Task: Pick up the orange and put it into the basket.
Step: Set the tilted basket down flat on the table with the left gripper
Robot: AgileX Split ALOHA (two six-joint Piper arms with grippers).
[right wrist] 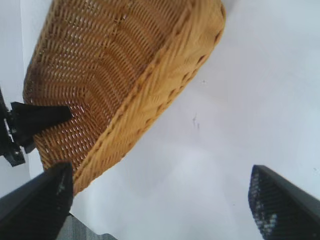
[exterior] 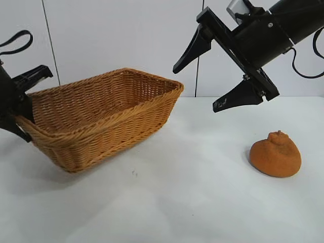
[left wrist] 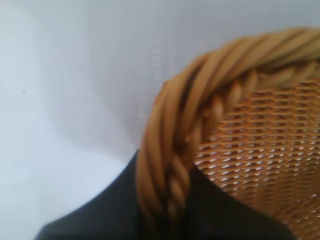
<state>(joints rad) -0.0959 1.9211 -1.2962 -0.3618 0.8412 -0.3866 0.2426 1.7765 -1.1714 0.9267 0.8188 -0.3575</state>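
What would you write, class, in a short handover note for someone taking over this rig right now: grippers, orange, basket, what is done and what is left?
Left gripper: shut on the basket at its end rim, at the table's left; the basket sits at an angle on the table.
Right gripper: open and empty, in the air between the basket and the orange, above table level.
Orange: on the white table, at the right, apart from the basket, untouched.
Done: basket held. Left: lower the right gripper onto the orange, grasp it, carry it over and release it inside the basket, which holds nothing.
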